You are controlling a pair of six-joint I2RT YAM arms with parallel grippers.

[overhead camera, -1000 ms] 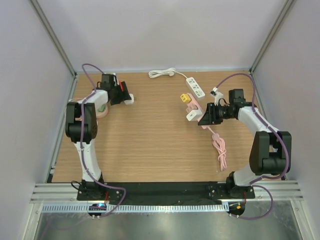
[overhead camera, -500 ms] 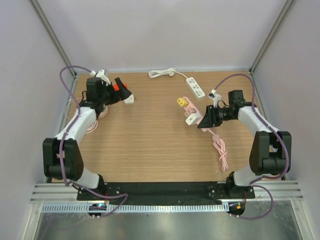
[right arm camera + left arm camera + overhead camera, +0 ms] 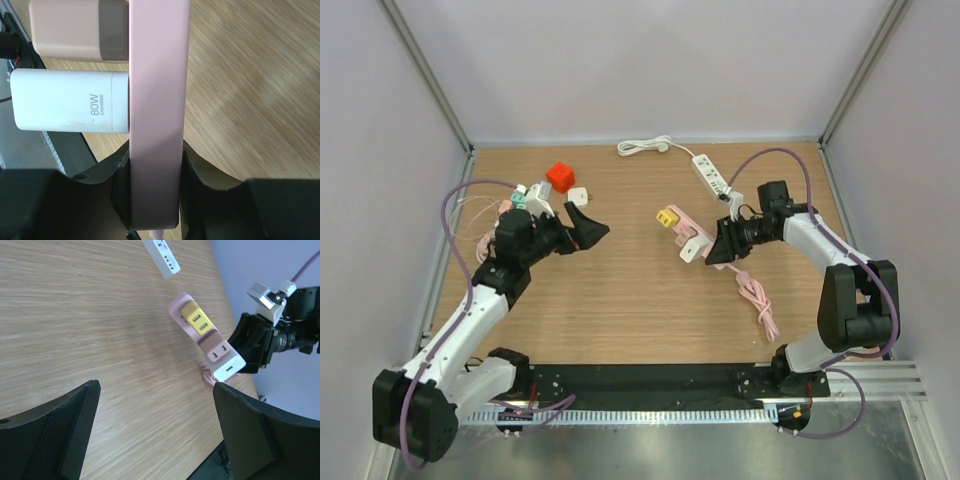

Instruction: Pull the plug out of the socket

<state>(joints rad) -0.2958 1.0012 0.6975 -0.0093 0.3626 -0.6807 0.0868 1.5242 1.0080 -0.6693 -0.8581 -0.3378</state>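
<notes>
While three plugs sit seated in the pink socket strip [image 3: 692, 226], treat the task as unfinished: no plug on this strip is pulled free. Note that the right hand [image 3: 725, 247] is clamped on the strip at its cable end, one finger pressed to each long side as the right wrist view shows, and holds it right of centre over the worktop [image 3: 620, 300]. The strip is lifted off the wood, at least at its gripped end. Note that the left hand [image 3: 582, 232] has its fingers wide apart and grips nothing; it sits left of centre, well apart from the strip, and its wrist view frames the strip between the two fingers. What you have left, by judgement: bring the left hand to one plug, close on it, and draw it straight out while the right hand braces the strip. Identify the plugs in row order from the free end: a yellow plug [image 3: 196, 320], a pinkish-brown plug [image 3: 215, 345], and a white charger [image 3: 65, 102] marked 80W, nearest the right hand. A red block [image 3: 559, 177] and a small white block [image 3: 578, 196] lie loose at the far left; their part in the task cannot be told.
</notes>
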